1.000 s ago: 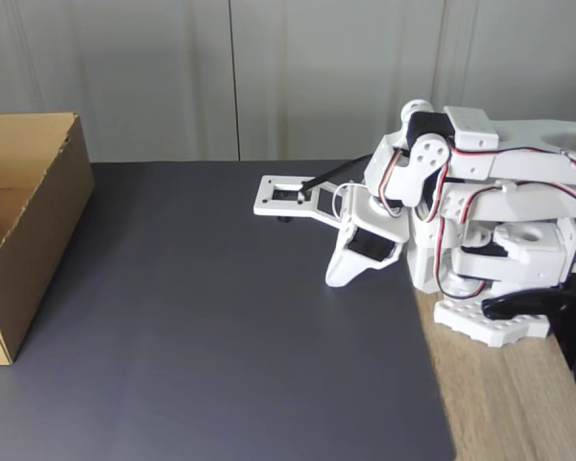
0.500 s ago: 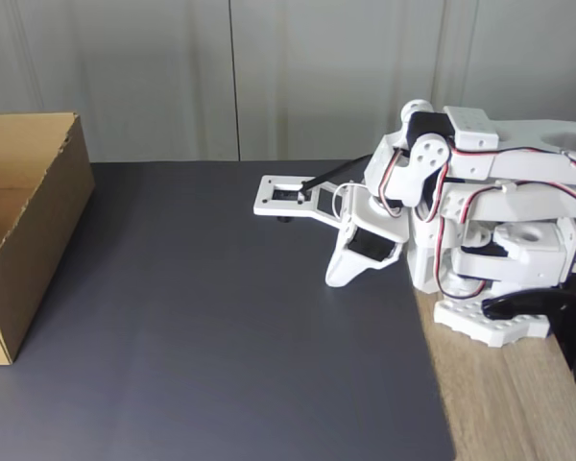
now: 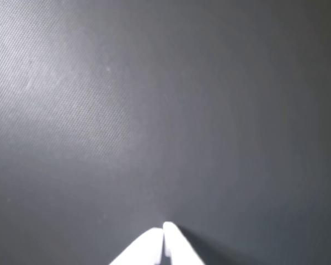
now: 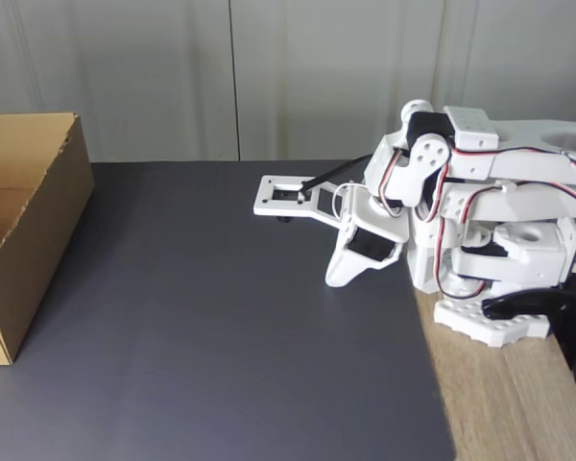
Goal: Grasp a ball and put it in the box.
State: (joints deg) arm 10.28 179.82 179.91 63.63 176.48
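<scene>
1. A dark grey mat (image 4: 221, 317) covered most of the wooden tabletop (image 4: 518, 403) in the fixed view.
2. The box (image 4: 24, 226), open-topped brown cardboard, stood at the mat's left edge, well apart from the arm.
3. The white arm (image 4: 480, 221) sat folded at the right, partly on the mat.
4. The end effector (image 3: 164, 234) rested nearly sideways on the mat, its fingers pressed together, gripping nothing.

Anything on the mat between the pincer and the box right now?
No. In the fixed view, the dark mat between the pincer and the box is bare.
</scene>
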